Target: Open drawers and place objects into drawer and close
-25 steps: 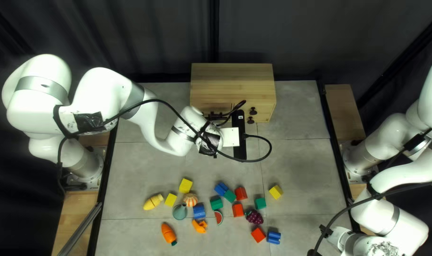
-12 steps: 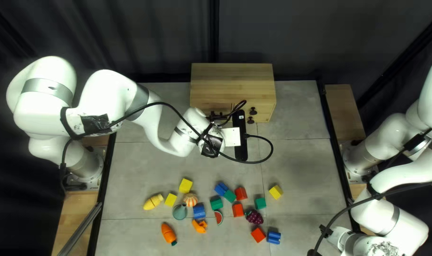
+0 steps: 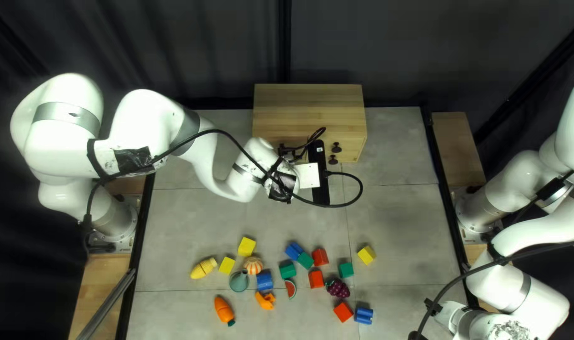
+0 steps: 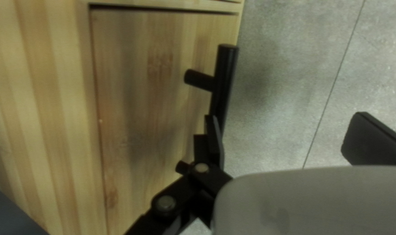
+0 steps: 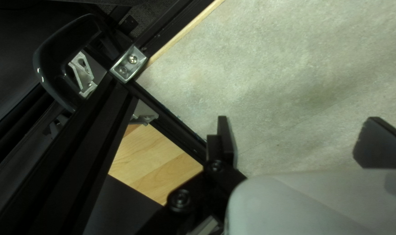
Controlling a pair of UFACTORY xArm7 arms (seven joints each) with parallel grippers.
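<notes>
Reaching L tool [image 3: 308,175] to drawer handle [image 4: 226,65], wide open, R tool [image 5: 299,135] open too, blocks [image 3: 247,246] on tbl [image 3: 394,220]

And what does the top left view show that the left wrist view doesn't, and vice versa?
Only the top left view: the orange toy carrot with a green tip, the purple toy grapes, the scattered coloured blocks, such as a yellow one, and two round black knobs.

Only the left wrist view: the left gripper's two black fingers, spread open, and a clear look at the black bar handle beside one of them.

Both: the light wooden cabinet and the grey tiled tabletop.
</notes>
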